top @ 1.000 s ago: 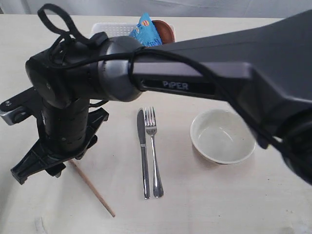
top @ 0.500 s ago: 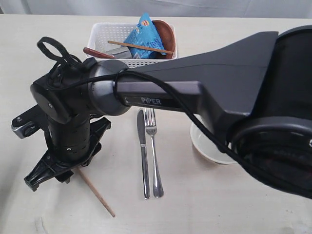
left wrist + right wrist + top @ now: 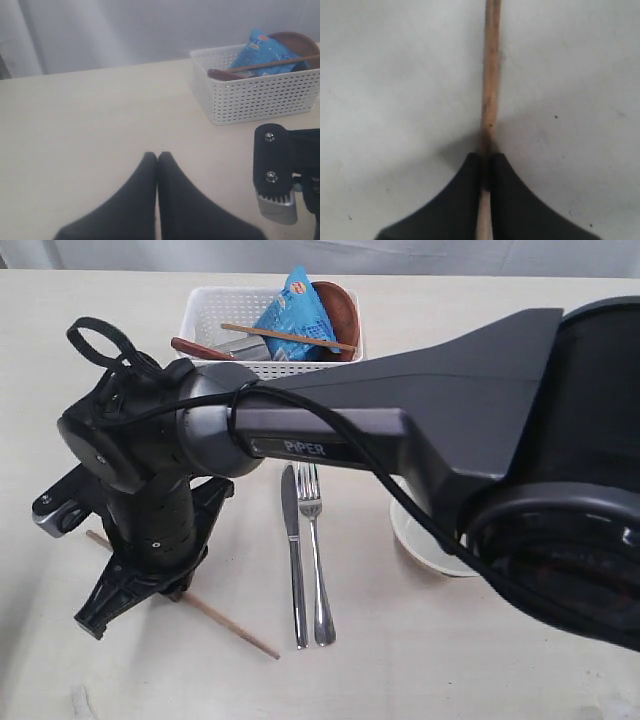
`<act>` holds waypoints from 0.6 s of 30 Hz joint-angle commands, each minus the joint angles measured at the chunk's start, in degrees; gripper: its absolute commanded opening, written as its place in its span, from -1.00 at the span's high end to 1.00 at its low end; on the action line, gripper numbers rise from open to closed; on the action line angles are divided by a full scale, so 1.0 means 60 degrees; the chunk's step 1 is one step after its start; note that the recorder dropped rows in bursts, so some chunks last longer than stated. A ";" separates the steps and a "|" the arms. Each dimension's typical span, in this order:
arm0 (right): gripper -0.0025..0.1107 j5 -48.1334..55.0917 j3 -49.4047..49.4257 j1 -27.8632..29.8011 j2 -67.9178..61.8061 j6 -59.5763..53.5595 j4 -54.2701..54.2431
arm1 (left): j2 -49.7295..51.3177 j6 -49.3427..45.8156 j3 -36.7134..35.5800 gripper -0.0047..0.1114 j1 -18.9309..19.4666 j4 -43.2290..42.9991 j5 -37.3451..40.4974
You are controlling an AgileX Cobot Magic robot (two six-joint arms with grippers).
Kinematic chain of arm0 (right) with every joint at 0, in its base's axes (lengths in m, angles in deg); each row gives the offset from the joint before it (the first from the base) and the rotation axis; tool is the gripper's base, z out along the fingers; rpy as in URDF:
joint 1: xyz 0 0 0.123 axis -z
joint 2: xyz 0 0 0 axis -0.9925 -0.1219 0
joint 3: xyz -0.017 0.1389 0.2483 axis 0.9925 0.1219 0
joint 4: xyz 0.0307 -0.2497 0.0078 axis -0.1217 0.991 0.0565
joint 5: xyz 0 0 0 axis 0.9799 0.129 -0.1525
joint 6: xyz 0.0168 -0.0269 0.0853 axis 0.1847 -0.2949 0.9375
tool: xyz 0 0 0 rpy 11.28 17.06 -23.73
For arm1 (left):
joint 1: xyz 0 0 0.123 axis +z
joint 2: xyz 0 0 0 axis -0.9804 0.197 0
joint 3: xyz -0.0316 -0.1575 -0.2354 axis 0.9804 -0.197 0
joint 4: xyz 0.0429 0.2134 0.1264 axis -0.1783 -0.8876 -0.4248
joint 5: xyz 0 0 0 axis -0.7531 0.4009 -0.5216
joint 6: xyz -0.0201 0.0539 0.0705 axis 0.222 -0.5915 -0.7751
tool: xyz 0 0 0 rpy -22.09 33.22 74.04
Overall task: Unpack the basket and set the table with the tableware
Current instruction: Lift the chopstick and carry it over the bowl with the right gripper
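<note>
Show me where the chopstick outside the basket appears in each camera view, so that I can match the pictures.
Exterior view: the chopstick lies aslant left of the knife, its middle hidden under the black arm.
Left wrist view: not in it.
Right wrist view: it runs from the top edge down into the shut right gripper.
Shared landmark: the pale table, in all three; the white basket links exterior and left wrist views.
</note>
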 commanded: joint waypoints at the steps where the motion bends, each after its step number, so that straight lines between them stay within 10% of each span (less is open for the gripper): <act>1: 0.96 0.0955 0.0109 -0.0016 0.0072 -0.0545 0.0769 | -0.0033 0.0000 -0.0016 0.92 0.0023 -0.0044 -0.0028; 18: 0.96 0.2188 0.1676 -0.0298 0.4367 -0.4520 0.4253 | -0.0033 0.0000 -0.0016 0.92 0.0023 -0.0044 -0.0028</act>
